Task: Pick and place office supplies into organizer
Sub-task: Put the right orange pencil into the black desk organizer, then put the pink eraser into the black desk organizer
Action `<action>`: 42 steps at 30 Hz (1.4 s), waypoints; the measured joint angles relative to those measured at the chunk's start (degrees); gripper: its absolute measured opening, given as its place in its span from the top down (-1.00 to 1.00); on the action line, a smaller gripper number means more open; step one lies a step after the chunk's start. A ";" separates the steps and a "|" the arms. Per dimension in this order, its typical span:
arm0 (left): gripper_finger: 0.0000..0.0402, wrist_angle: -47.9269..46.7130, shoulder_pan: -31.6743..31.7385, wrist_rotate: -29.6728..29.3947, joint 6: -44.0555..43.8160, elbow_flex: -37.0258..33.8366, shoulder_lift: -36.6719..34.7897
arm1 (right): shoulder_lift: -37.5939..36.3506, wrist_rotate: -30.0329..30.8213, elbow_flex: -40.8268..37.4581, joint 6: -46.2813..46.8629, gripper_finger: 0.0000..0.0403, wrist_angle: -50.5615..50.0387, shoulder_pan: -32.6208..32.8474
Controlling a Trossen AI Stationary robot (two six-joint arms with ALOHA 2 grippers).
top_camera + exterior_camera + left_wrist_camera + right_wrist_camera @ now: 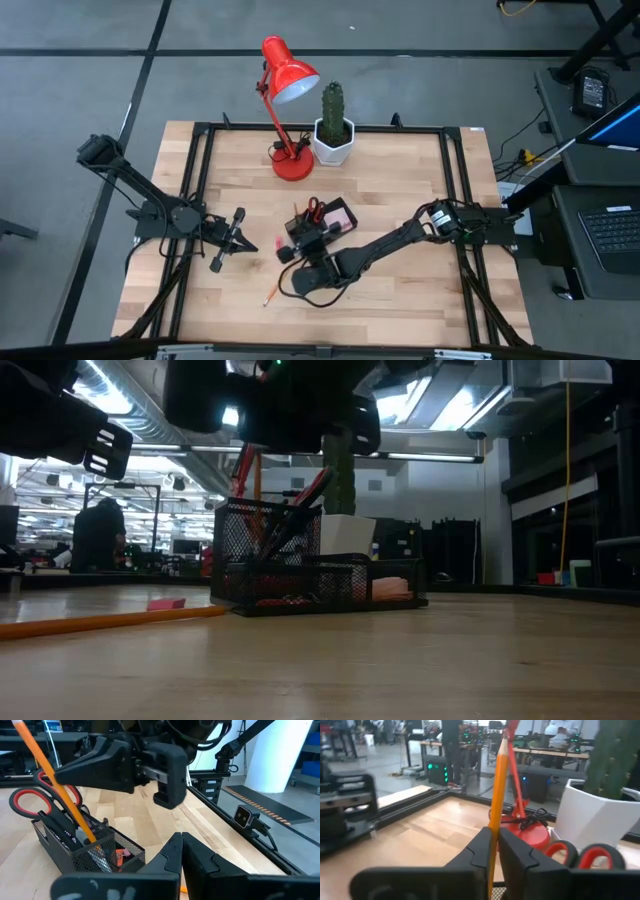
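Holding: the right gripper (494, 851) pinches an orange pencil (496, 795) between its two dark fingers, directly above the organizer (322, 222); the pencil stands nearly upright with its sharpened tip up.
Pencil's lower end: in the left wrist view the same pencil (52, 777) slants down into the mesh organizer (75, 850); whether it touches the bottom cannot be told.
Right arm: reaches from the table's right edge toward the middle, its wrist just in front of the organizer.
Left gripper (238, 232): fingers pressed together, holding nothing, over the left half of the table (400, 180), pointing toward the organizer and well apart from it.
Organizer: black mesh tray near the middle of the table, in front of the red lamp (285, 85) and the cactus (332, 105) in its white pot.
Inside the organizer: red-handled scissors (30, 800) stand handles up in the tall section; a pink sticky-note pad (340, 215) lies in the low section.
Left on the table: a second orange pencil (100, 622) lies flat near the front edge, left of the organizer; a small pink piece (166, 603) lies just beyond it.
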 joint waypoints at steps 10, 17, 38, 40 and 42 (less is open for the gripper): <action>0.99 -0.02 0.00 0.00 -0.12 0.00 -0.01 | 0.00 -0.52 -0.02 -10.04 0.42 7.31 -0.02; 0.99 -0.22 0.00 2.16 -0.57 0.00 0.00 | -2.14 -2.78 3.13 -26.31 0.30 14.34 1.86; 0.98 0.41 0.00 1.97 -1.66 -0.02 0.00 | -28.26 -36.45 -7.18 -23.71 0.46 -18.81 2.94; 0.99 0.55 0.00 0.66 -1.66 -0.02 -0.02 | -30.79 -36.53 -14.71 -25.23 0.47 -11.04 3.00; 0.99 0.54 0.00 -0.74 -1.93 -0.02 -0.02 | -33.32 -36.69 -22.54 -27.07 0.47 -1.98 3.01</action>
